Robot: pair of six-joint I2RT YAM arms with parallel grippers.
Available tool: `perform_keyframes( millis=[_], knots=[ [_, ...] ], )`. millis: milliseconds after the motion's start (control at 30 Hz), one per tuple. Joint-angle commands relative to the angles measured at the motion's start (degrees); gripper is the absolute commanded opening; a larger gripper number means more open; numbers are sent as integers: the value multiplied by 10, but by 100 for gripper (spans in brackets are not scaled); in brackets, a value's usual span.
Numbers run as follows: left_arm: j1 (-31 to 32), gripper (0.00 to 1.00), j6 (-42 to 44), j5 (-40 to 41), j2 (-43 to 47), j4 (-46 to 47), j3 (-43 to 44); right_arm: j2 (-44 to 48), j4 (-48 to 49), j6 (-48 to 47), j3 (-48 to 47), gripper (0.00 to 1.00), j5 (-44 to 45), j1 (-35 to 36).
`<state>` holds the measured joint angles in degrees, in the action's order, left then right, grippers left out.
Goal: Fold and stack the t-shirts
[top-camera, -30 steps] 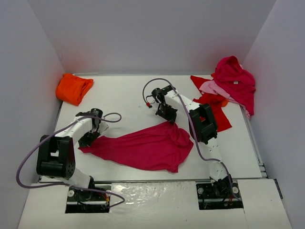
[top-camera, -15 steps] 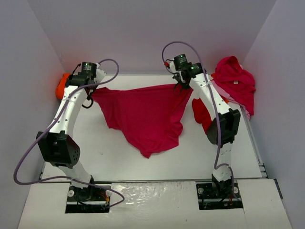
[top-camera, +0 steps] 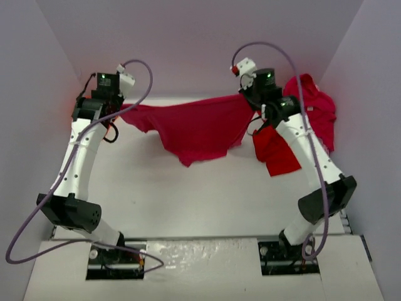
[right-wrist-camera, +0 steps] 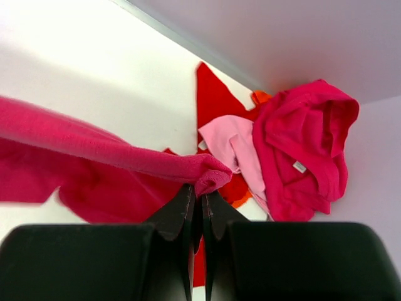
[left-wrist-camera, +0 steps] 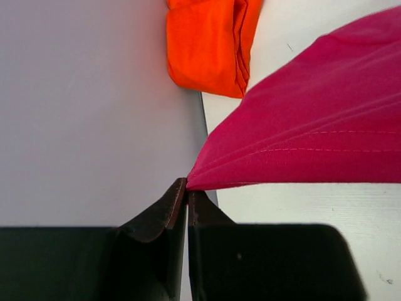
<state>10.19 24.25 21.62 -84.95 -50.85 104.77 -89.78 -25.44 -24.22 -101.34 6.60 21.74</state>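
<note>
At the far left corner of the table [top-camera: 188,207] an orange t-shirt [left-wrist-camera: 210,44] lies in a compact bundle with layered edges. It looks folded, and it seems to be the only one finished so far. Just beside it, the left claw [left-wrist-camera: 187,188] is pinched tight on one corner of a magenta t-shirt [top-camera: 197,125]. That shirt hangs spread in the air over the far half of the table, its lower edge drooping to a point. At its other upper corner the right claw [right-wrist-camera: 199,191] is clamped on a wad of the same cloth. Further right, a bright red t-shirt [top-camera: 279,157] lies loose on the table. A light pink t-shirt [right-wrist-camera: 232,144], another orange one and a crumpled crimson t-shirt [right-wrist-camera: 307,144] are heaped beside it against the wall. By this showing the task is early. The lifted shirt has no fold yet, four more wait unfolded, and no stack is built.
</note>
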Motion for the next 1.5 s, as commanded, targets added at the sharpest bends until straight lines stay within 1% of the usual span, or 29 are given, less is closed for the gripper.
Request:
perform_keyframes(
  millis=[0, 33, 100, 167, 300, 400, 533, 700, 900, 1033, 1133, 1267, 1467],
  knots=[
    [1, 0, 33, 9, 168, -5, 30, 173, 7, -3, -5, 0, -181, -8],
    [0, 0, 38, 1, 196, -26, 42, 203, -22, -9, -10, 0, -225, -9],
    [-2, 0, 45, -13, 246, -49, 59, 231, -49, -19, -7, 0, -266, -13],
    [-12, 0, 49, -59, 273, -76, 78, 252, -65, -32, -2, 0, -295, -20],
    [-31, 0, 35, -96, 280, -93, 112, 268, -74, -39, 30, 0, -297, -30],
    [-35, 0, 32, -78, 261, -74, 90, 256, -64, -48, 62, 0, -276, -31],
    [-35, 0, 28, -61, 220, -48, 83, 235, -42, -35, 85, 0, -265, -31],
    [-35, 0, 33, -52, 197, -33, 80, 219, -36, -33, 68, 0, -253, -31],
    [-35, 0, 36, -48, 210, -28, 62, 227, -40, -37, 45, 0, -244, -30],
    [-35, 0, 41, -62, 236, -50, 58, 267, -43, -43, 59, 0, -262, -31],
    [-36, 0, 42, -77, 250, -75, 71, 296, -48, -46, 75, 0, -274, -31],
    [-35, 0, 44, -108, 267, -109, 102, 333, -62, -50, 93, 0, -297, -40],
    [-35, 0, 45, -116, 273, -159, 159, 366, -94, -51, 94, 0, -325, -52]
  ],
)
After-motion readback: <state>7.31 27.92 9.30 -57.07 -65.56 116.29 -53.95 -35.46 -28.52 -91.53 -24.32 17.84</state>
